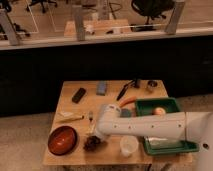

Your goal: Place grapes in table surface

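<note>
Now gripper [96,135] sits low over grapes [92,144] on table [67,92] by bowl [62,140]; jaws unclear, can't tell. Likely release step; next, let go and lift away.

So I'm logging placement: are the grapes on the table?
Apparently yes: the grapes lie on the table surface beside the bowl, under the gripper.

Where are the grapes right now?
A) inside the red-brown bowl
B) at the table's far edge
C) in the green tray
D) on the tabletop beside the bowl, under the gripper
D: the grapes lie on the table surface just right of the bowl, with the gripper directly above them.
</note>
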